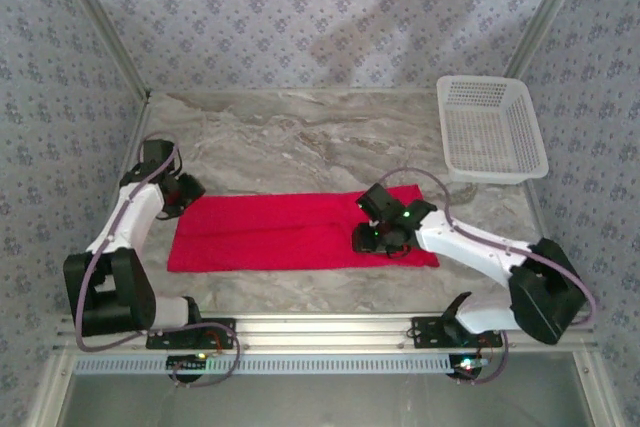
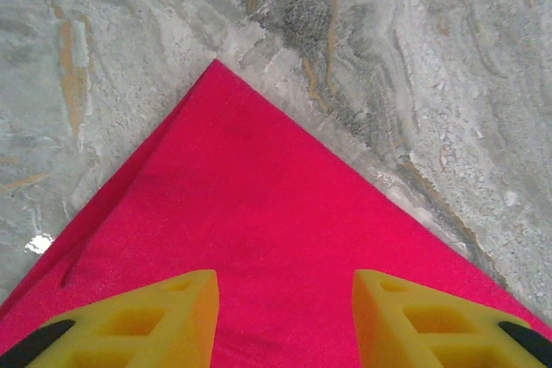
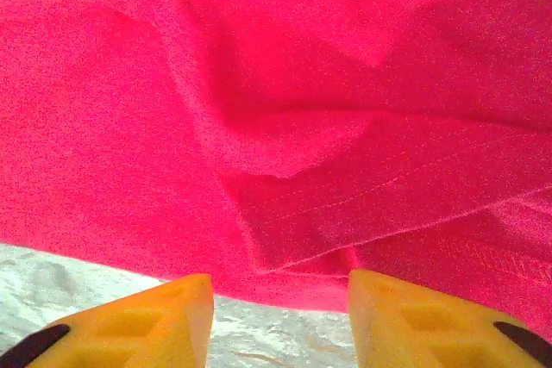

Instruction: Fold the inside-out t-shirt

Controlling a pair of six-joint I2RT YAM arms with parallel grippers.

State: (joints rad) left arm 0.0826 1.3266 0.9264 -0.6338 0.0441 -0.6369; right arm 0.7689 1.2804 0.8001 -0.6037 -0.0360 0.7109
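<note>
The red t-shirt [image 1: 280, 232] lies folded into a long flat band across the middle of the marble table [image 1: 300, 137]. My left gripper [image 1: 185, 192] hovers over its far left corner, jaws open, yellow fingers [image 2: 164, 316] above the flat red cloth [image 2: 259, 230] with nothing between them. My right gripper [image 1: 385, 237] is low over the shirt's right part, open as well. Its fingers [image 3: 414, 316] straddle the shirt's near edge, where stitched hems and folded layers [image 3: 345, 213] bunch up. No white tag shows.
A white plastic basket [image 1: 490, 127] stands at the back right of the table, apart from the shirt. Patterned walls close in the back and both sides. Bare marble shows beyond the shirt's corner [image 2: 388, 58] and under the right fingers [image 3: 259, 333].
</note>
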